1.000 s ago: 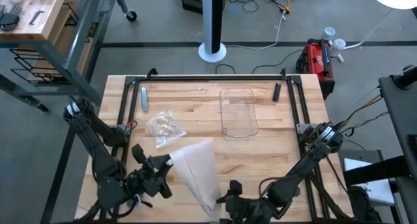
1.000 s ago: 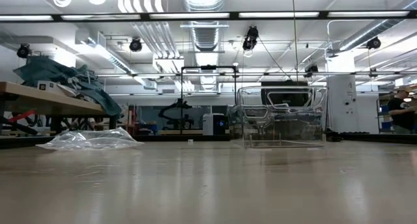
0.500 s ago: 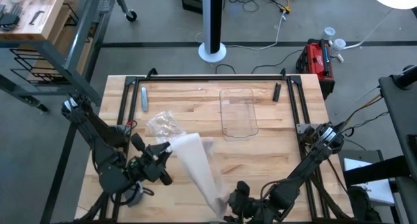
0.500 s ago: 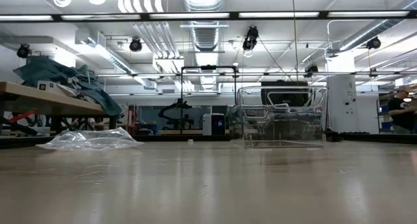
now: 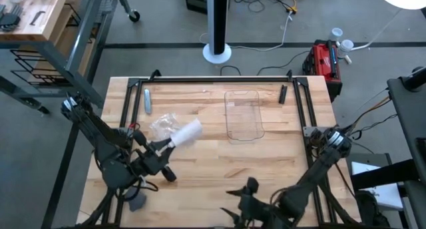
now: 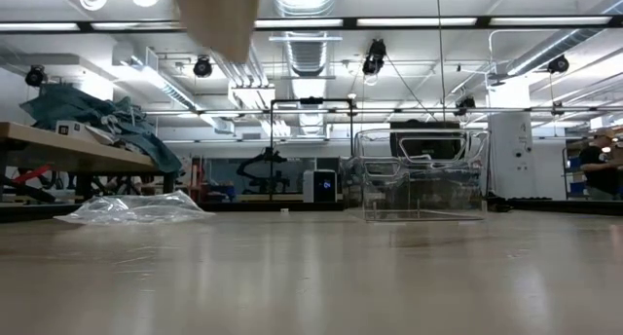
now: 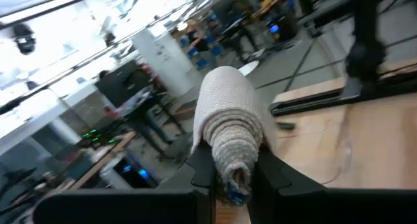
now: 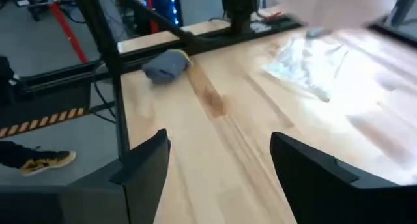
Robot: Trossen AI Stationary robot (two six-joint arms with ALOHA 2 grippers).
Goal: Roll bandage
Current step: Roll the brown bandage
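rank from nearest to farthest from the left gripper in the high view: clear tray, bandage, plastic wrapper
1. The bandage, clamped in the left gripper itself.
2. The plastic wrapper, just beyond the gripper, toward the table's far edge.
3. The clear tray, farther off to the right.

Whitish woven-textured bandage [image 5: 186,134], pale striped wood table [image 5: 219,164], clear crinkled wrapper [image 5: 162,127], clear tray [image 5: 244,114]

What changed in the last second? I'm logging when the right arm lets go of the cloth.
The bandage, stretched between both grippers a second ago, now hangs from the left gripper alone, lifted toward the plastic wrapper. The right gripper has let go, stands open and has pulled back to the table's near edge. Wrapper and clear tray stayed put.
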